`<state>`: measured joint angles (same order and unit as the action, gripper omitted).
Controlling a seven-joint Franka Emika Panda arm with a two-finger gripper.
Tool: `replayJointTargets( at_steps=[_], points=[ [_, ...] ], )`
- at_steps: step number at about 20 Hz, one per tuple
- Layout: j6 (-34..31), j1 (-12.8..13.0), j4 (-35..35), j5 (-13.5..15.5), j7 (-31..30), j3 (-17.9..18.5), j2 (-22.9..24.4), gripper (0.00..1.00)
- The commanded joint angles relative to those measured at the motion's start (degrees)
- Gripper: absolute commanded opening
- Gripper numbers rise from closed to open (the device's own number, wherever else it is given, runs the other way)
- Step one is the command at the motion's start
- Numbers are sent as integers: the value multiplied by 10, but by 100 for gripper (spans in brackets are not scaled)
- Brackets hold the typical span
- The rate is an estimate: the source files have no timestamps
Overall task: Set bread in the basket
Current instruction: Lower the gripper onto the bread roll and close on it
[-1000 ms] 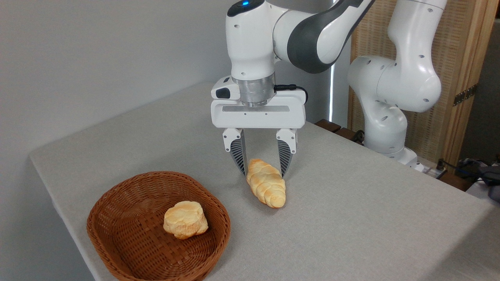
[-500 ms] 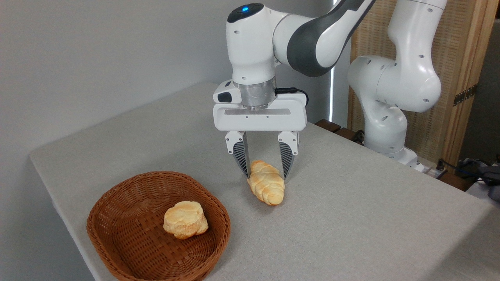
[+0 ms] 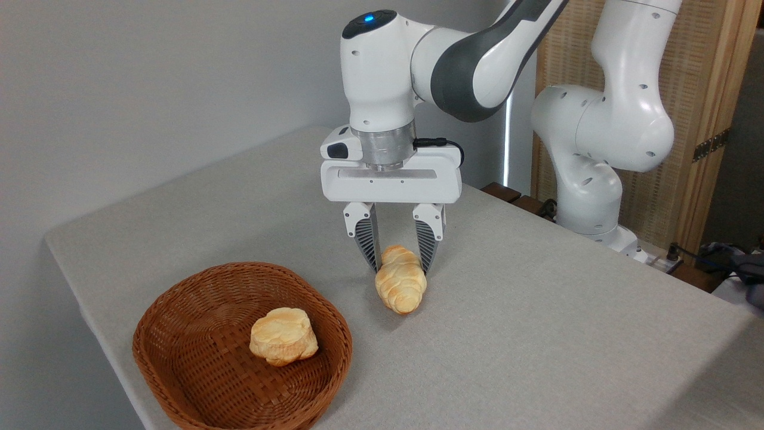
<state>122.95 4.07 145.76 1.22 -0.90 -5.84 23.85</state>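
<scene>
The bread (image 3: 401, 288), a golden braided loaf, lies on the grey table just right of the basket, with its near end pointing toward the camera. My gripper (image 3: 399, 270) hangs straight down over the loaf's far half. Its two ribbed fingers (image 3: 368, 243) are closing on the loaf's sides, but it is not yet shut on the bread. The loaf's near end still seems to rest on the table. The basket (image 3: 179, 288), reddish-brown wicker, sits at the front left corner of the table.
A short, chunky golden bun (image 3: 283, 335) lies inside the basket. The table's front left edge (image 3: 89, 310) runs close beside the basket. The robot's white base (image 3: 588, 191) stands at the back right, before a wooden screen (image 3: 692, 113).
The fingers have begun to close in from either side of the loaf. The loaf has turned and shifted slightly left, so its near end points more toward the camera.
</scene>
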Motion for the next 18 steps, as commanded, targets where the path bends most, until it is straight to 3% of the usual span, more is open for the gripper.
replayJointTargets(
  at_steps=[1, 6, 18],
  points=[
    [14, 2, 8, -10, 7, 0, 1, 31],
    [13, 2, 8, -10, 42, 0, 1, 17],
    [12, 2, 5, -10, 44, 0, -2, 17]
  ],
)
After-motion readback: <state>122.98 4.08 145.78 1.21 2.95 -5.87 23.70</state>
